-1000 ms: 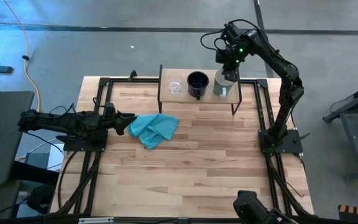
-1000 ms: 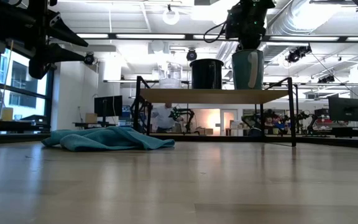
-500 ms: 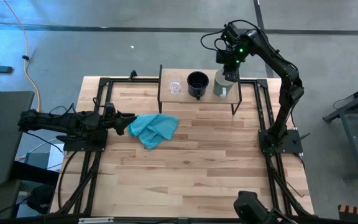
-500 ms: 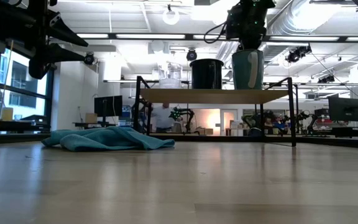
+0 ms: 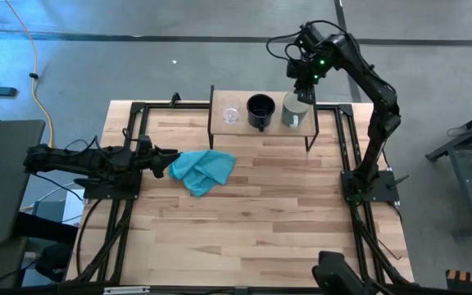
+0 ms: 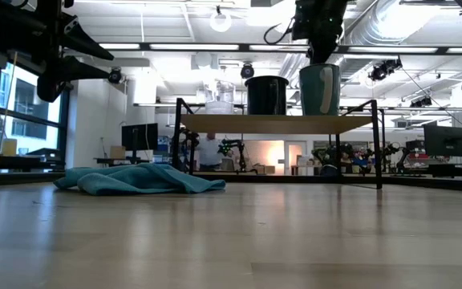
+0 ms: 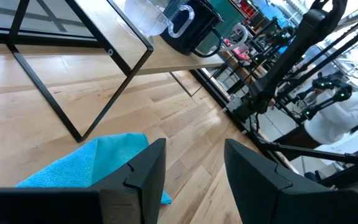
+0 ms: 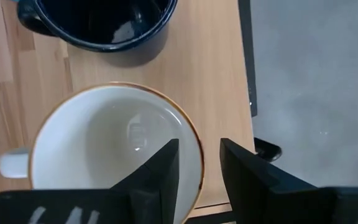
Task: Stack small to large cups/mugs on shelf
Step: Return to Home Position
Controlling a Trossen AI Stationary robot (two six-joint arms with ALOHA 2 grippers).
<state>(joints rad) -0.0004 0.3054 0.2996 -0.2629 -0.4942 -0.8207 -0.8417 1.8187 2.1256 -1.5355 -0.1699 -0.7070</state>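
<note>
The low wooden shelf [image 5: 244, 125] stands at the table's far edge. On it, left to right, stand on their bases a clear glass cup [image 5: 231, 114], a black handled mug [image 5: 260, 110] and a pale grey-white mug [image 5: 292, 115]. My right gripper [image 8: 199, 186] is open just above the pale mug's right rim [image 8: 194, 146], one finger over the inside and one outside. The low view [image 6: 321, 56] shows it above the mug [image 6: 320, 90]. My left gripper [image 5: 170, 161] is open and empty, raised at the table's left, next to a teal cloth.
A crumpled teal cloth [image 5: 203, 170] lies on the table left of centre, in front of the shelf. Black metal frames [image 5: 129, 139] run along the table's left and right sides. The near half of the wooden tabletop [image 5: 244, 238] is bare.
My right gripper has risen a little off the pale mug's rim and drawn slightly toward the far edge. The mug stays upright on the shelf where it was.
</note>
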